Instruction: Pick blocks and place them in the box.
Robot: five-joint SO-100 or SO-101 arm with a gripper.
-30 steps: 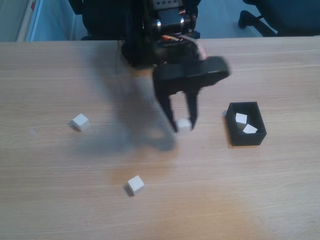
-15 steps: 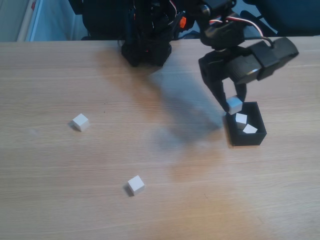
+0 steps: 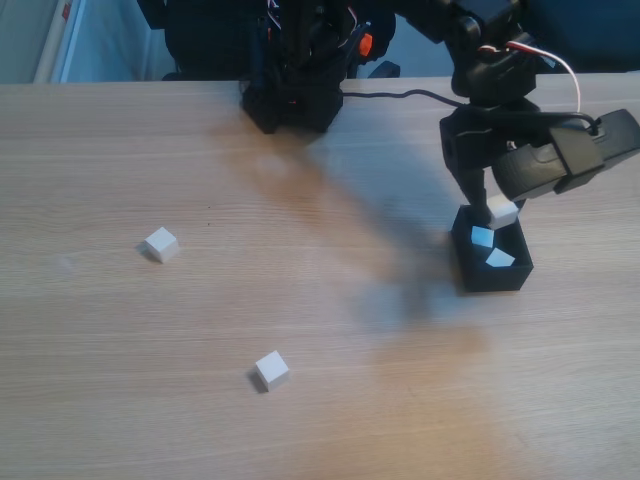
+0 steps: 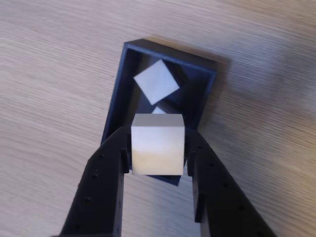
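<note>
In the fixed view, the black arm reaches in from the far edge of the wooden table [image 3: 120, 400] toward the right side. Its gripper [image 3: 497, 213] points downward and is clamped on a white cube, the held block [image 3: 503, 211], which sits between the two fingertips directly over the back part of the box [image 3: 495, 277]. The held block is above the box rim, close to it, and not resting inside. The black box stands on the table at the right, and two more cubes lie on its floor: one inner block [image 3: 482, 237] toward the back and a second inner block [image 3: 499, 259] just in front of it, tilted. Well apart from the gripper, a left block [image 3: 160, 243] sits on the bare table at the left, and a front block [image 3: 271, 369] sits nearer the camera, left of centre. The arm's base [image 3: 293, 95] stands at the far edge of the table.

In the wrist view, the gripper [image 4: 158, 163] comes up from the bottom edge, its two black fingers [image 4: 106, 182] pressed against the left and right faces of the held block [image 4: 157, 148]. The box [image 4: 116, 113] lies right behind the block, its open top facing the camera. One inner block [image 4: 156, 82] lies turned like a diamond on the box floor; a corner of another block [image 4: 158, 110] peeks out just above the held block.
</note>
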